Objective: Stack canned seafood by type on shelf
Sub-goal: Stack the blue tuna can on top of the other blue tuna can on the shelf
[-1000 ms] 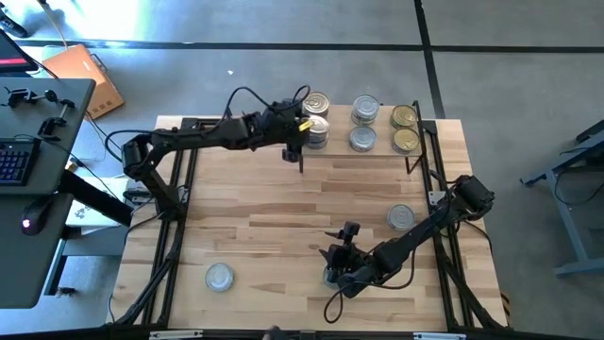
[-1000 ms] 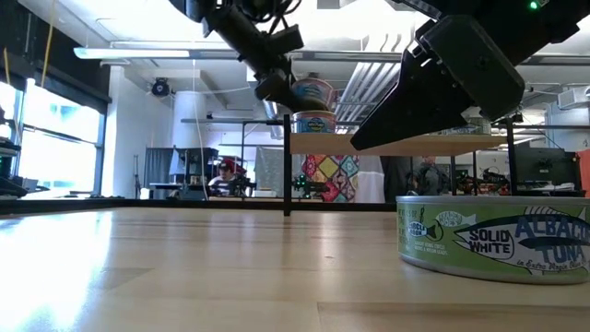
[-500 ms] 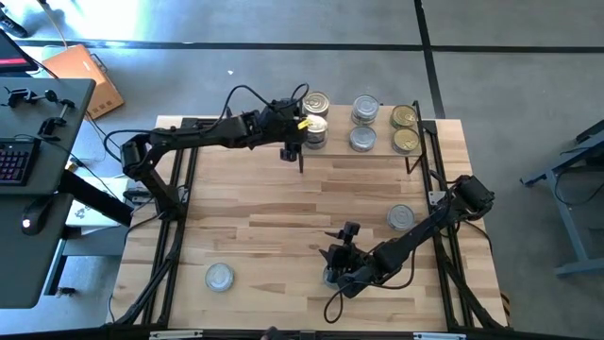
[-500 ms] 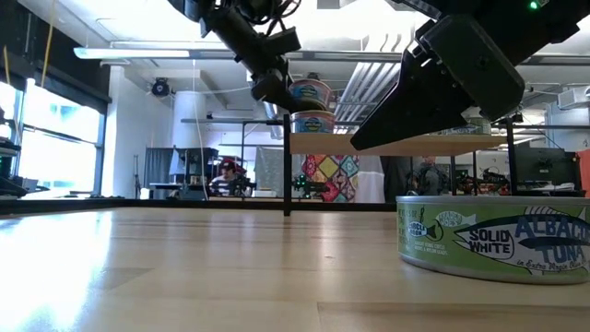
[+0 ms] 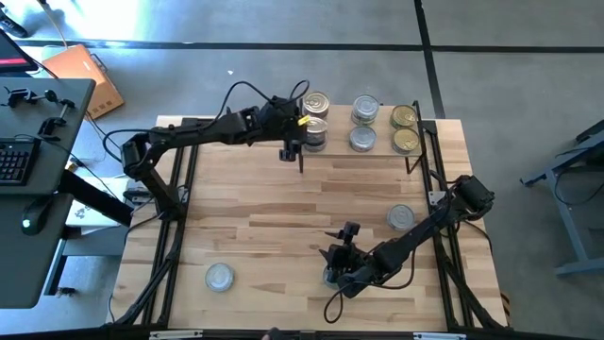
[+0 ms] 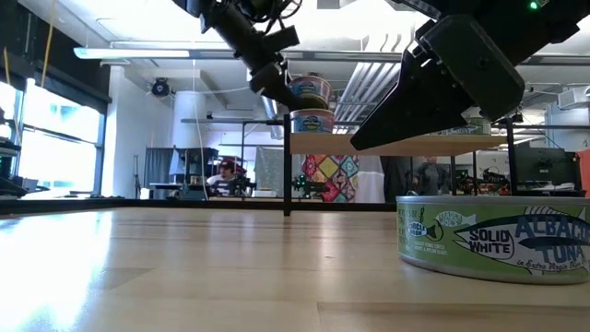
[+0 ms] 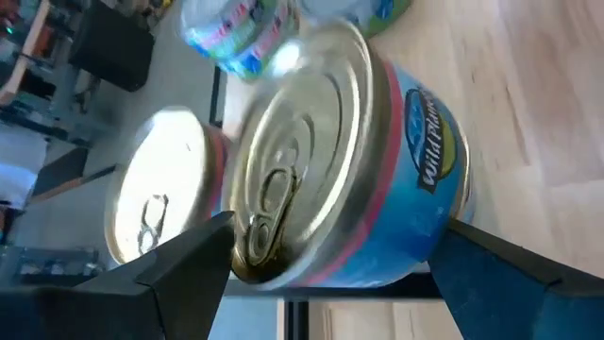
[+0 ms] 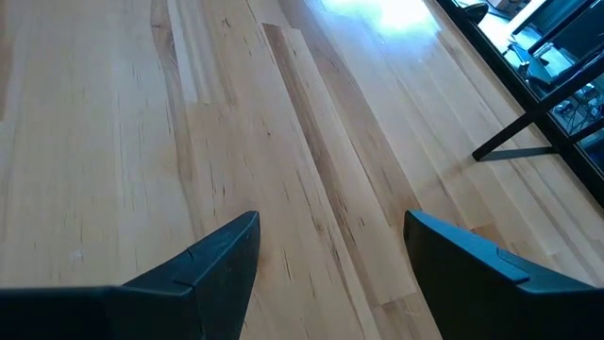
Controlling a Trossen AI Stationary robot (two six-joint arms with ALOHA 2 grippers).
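The shelf (image 5: 382,151) stands at the table's far edge and carries several round tins, silver (image 5: 365,110) and gold (image 5: 404,116). My left gripper (image 5: 300,132) reaches the shelf's left end and is shut on a blue-and-pink tin (image 7: 377,179), just above another tin (image 6: 312,121) on the shelf. My right gripper (image 8: 330,246) is open and hovers low near the table's near edge. It is above a green albacore tuna tin (image 6: 493,240) that stands on its base. Two more tins (image 5: 219,277) (image 5: 401,217) rest on the table. My left gripper pinches the blue-and-pink tin by its side wall (image 7: 420,222), one finger (image 7: 179,274) on each opposite side. The fingers come in slanting down from the table's left. The tin is tilted with its lid tipped; whether it rests on the tin below I cannot tell.
A second pink-banded tin (image 7: 156,194) stands just beyond the held one on the shelf. Black frame rails (image 5: 179,189) run along both table sides. Bare wood (image 5: 264,208) lies between the shelf and the near tins. A desk with a keyboard (image 5: 14,161) stands beyond the table's left side.
In the low view my left gripper and its tin have turned slightly but hardly shifted. My right arm has kept still.
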